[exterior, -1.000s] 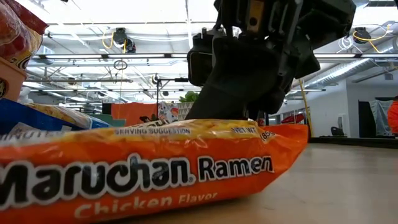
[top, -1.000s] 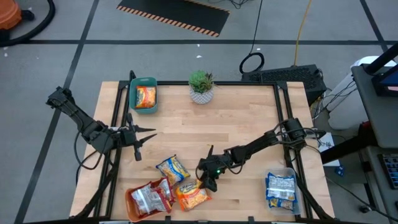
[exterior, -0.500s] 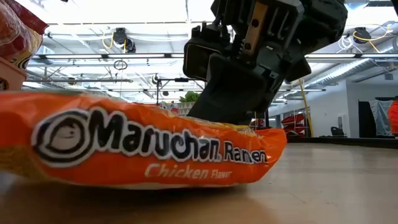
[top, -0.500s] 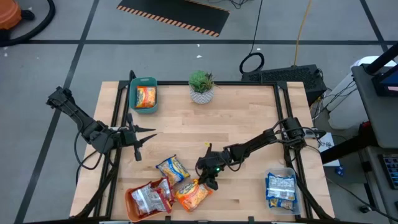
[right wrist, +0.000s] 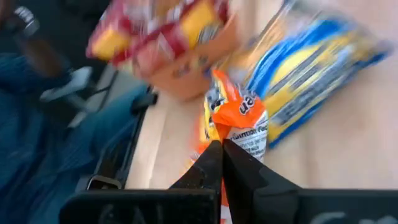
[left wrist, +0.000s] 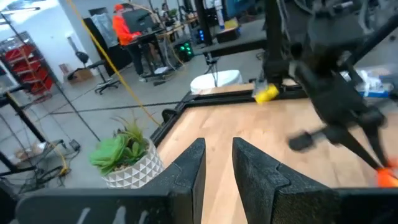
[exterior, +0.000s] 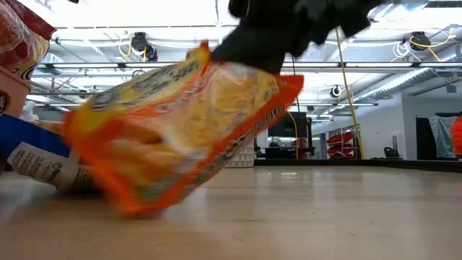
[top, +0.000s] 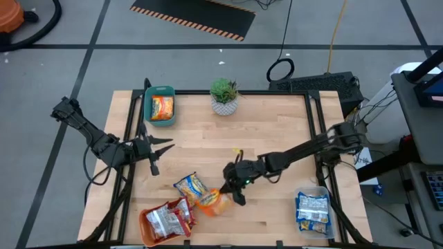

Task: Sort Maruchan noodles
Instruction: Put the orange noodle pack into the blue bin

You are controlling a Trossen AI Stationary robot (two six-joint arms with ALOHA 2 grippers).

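Observation:
An orange Maruchan noodle packet (top: 213, 202) hangs tilted in my right gripper (top: 234, 194), which is shut on it near the table's front middle. In the low view the packet (exterior: 180, 130) slopes down to its low corner (exterior: 130, 206), close to the tabletop. A blue-and-yellow packet (top: 192, 187) lies flat on the wood just left of it. My left gripper (top: 163, 146) waits at the table's left edge, its fingers (left wrist: 186, 168) a narrow gap apart, with nothing between them. My right gripper pinches the orange packet's crimped end (right wrist: 233, 132) between its two fingers. The fingers come from the table's right, slanting down. The packet hangs tilted below and beyond the fingertips, its held end up. Whether the low corner (exterior: 130, 206) still rests on the table I cannot tell.
An orange bin (top: 165, 221) with red packets stands at the near left. A teal bin (top: 160, 105) holding an orange packet is at the far left. A clear bin (top: 313, 211) with blue packets is at the near right. A potted plant (top: 224, 95) stands at the far middle.
My right gripper has taken hold of the orange packet's end and risen, shifting a little toward the far edge. The packet lay flat on the table. Now its held end is raised and it is tipped up steeply.

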